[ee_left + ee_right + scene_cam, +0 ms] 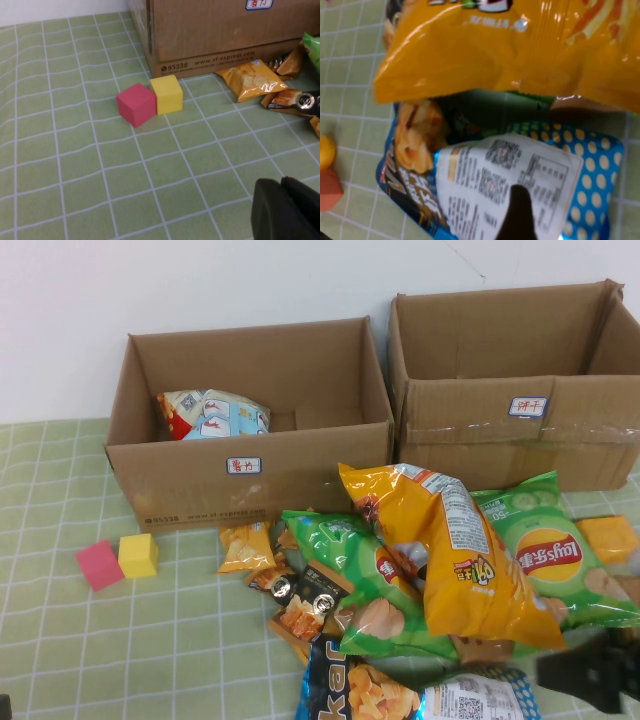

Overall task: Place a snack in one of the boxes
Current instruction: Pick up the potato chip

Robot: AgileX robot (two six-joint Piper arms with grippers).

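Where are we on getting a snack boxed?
Done: one pale snack bag already lies in the left box. The right box shows nothing inside from here. In hand: nothing visibly gripped; the right gripper hovers low by the blue dotted bag, the left gripper sits near the table edge. Left: the pile, topped by the orange chip bag, is still on the table.

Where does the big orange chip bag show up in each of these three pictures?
High view: the big orange chip bag lies on top of the snack pile, right of centre, ahead of the right pincer.
Left wrist view: not in it; only the left pincer, blocks, left box and small snack bags.
Right wrist view: it spans the top.
Shared landmark: the blue polka-dot bag just beside it.
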